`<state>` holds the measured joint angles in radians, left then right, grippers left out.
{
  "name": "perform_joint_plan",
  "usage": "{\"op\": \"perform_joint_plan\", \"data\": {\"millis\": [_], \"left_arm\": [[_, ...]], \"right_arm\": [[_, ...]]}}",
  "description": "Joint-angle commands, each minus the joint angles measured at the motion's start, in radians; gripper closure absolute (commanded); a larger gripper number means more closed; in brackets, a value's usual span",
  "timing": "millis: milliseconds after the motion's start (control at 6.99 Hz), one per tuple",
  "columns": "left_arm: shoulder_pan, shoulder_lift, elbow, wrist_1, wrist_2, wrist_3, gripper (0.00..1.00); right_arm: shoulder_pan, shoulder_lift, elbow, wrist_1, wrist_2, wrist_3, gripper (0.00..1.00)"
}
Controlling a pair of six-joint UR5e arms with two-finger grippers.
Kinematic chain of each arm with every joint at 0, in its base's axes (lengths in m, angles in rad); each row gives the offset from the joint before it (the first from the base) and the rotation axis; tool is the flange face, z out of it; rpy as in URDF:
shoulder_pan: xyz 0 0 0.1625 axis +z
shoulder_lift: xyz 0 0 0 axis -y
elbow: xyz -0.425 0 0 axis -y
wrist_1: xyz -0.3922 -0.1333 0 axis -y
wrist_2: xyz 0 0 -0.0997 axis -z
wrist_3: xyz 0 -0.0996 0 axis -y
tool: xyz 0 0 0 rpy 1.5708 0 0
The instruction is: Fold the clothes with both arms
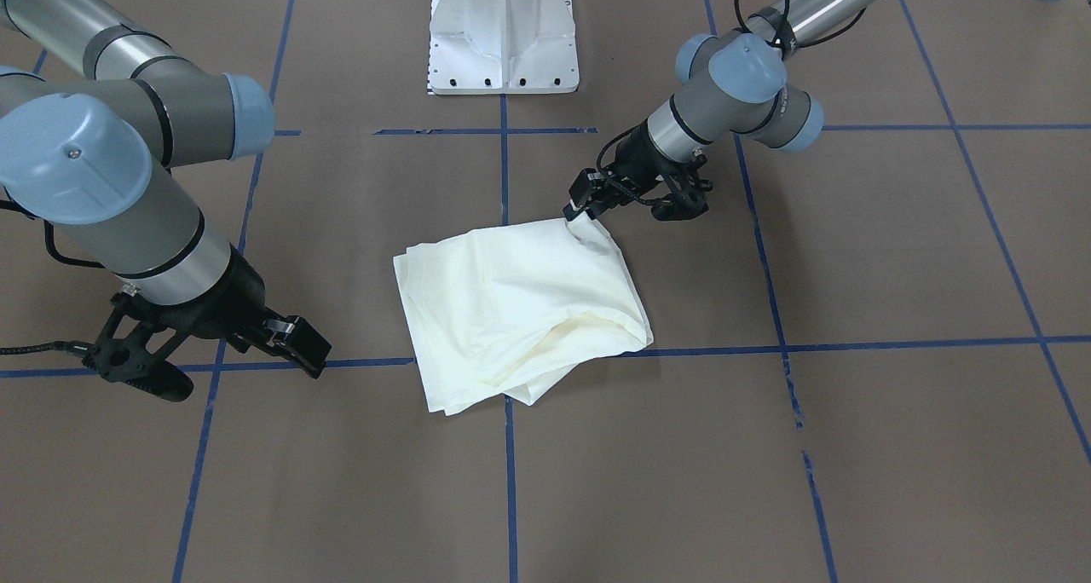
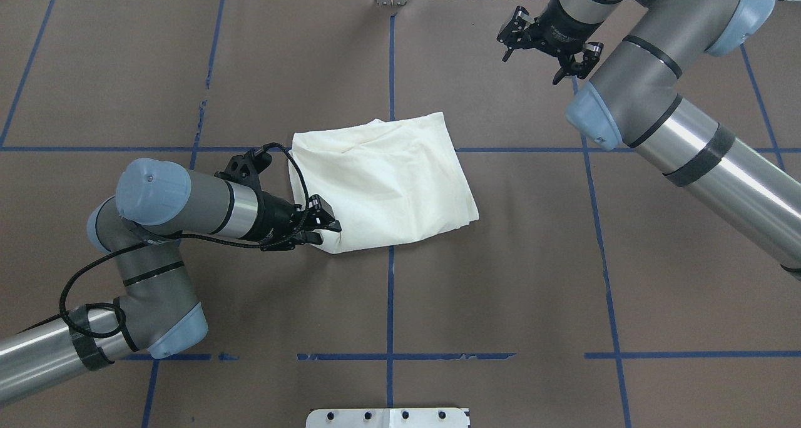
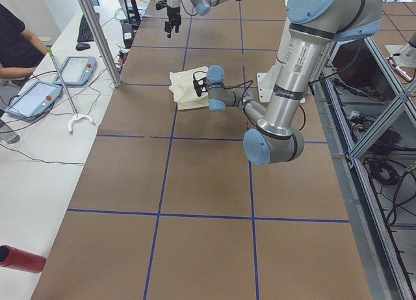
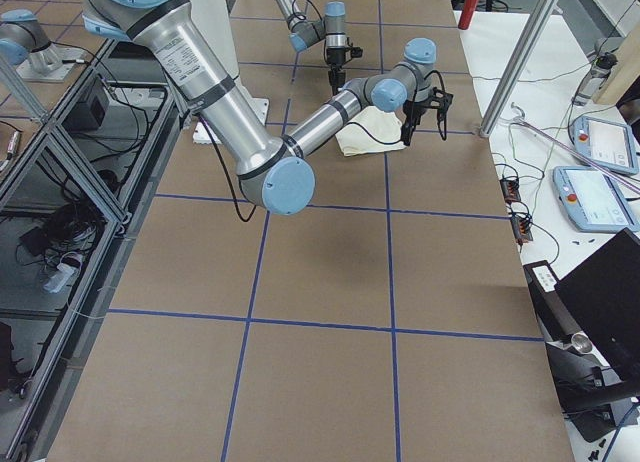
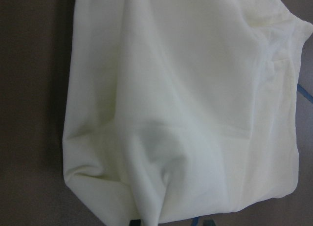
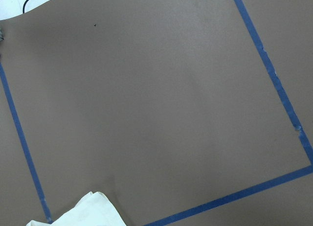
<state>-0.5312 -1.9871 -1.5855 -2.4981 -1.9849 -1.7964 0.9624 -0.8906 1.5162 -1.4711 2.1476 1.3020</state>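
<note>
The left gripper is closing around a corner of the shirt, the corner nearest the robot on its left side, and the cloth there is bunching up a little between the fingers. The left arm is reaching in low over the counter, its gripper pointing steeply down. The shirt is lying folded into a rough square near the middle of the counter, plain cream side up, with layered edges showing along its far side. It is covering a crossing of the blue tape lines. The right gripper is hanging with its fingers spread apart, holding nothing, over bare counter at the far side, well apart from the shirt. The white base is sitting at the robot's edge of the counter.
</note>
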Motion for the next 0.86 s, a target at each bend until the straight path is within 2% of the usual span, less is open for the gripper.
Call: {"op": "perform_joint_plan", "data": {"millis": [0,143,286,716], "left_arm": [[0.004,-0.001,-0.001,0.015,0.005,0.002,0.51],[0.004,-0.001,-0.002,0.016,0.005,0.000,0.84],[0.002,0.001,-0.004,0.015,0.005,0.003,1.00],[-0.003,0.004,-0.007,0.016,-0.011,0.011,1.00]], "right_arm": [[-0.001,-0.002,0.001,0.000,0.000,0.000,0.00],[-0.001,-0.002,-0.001,0.000,0.000,0.000,0.00],[-0.001,-0.004,-0.001,0.000,0.000,0.000,0.00],[-0.002,-0.010,-0.002,0.002,-0.002,-0.004,0.00]]}}
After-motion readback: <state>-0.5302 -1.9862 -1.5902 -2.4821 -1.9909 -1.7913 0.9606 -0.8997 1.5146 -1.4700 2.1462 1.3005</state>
